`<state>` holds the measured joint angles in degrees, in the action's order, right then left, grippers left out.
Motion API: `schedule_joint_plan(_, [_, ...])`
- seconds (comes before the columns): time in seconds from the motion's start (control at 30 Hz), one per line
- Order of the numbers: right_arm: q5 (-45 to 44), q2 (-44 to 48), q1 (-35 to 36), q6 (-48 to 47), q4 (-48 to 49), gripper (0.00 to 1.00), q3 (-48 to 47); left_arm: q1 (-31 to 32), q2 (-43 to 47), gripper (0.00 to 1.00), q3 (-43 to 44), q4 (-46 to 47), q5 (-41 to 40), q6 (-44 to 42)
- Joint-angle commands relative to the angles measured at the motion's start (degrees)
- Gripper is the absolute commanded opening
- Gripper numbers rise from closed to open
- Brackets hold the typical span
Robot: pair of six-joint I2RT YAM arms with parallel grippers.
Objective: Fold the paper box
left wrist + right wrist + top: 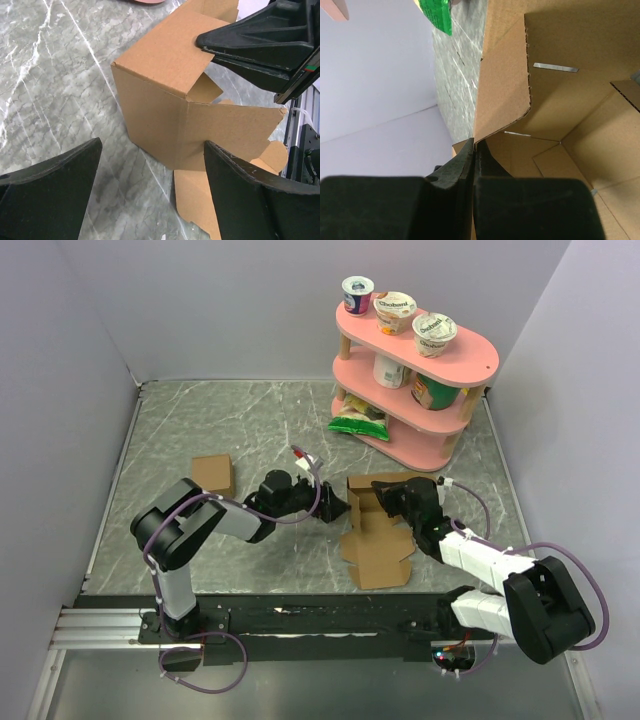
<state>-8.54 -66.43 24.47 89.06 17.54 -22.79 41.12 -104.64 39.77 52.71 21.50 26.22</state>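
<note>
Raising the walls of the paper box (160, 100), half erected at mid-table between both arms, is judged the step in hand. Left gripper (337, 508): jaws spread wide, nothing held, aimed at the box's near corner. It is best set square against the standing wall before any push. Right gripper (474, 146): fingers pinched together on a top panel's edge, to be held steady. Far wall and locking tabs are hidden; the flat flaps are cut off in wrist views.
</note>
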Motion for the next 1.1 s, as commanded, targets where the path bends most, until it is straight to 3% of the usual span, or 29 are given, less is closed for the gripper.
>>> schedule_joint_plan(0.0, [-0.69, 0.95, -0.3, -3.35, -1.37, 0.0, 0.99, 0.27, 0.23, 0.89, 1.62, 3.29, 1.34, -2.29])
schedule_joint_plan(0.27, [-1.39, 4.47, -0.39, -6.87, 0.75, 0.0, 4.77, 0.89, -2.5, 0.84, 1.45, 2.57, 5.66, -5.74])
schedule_joint_plan(0.63, [-1.48, 8.25, -0.3, -9.16, -0.58, 0.0, 8.46, 4.58, -3.2, 0.82, -0.21, 3.89, -1.63, -6.97])
schedule_joint_plan(1.07, [-4.03, 12.73, -0.12, -14.61, -3.56, 0.0, 11.1, 4.93, -2.94, 0.82, -1.01, 7.14, -0.67, -5.48])
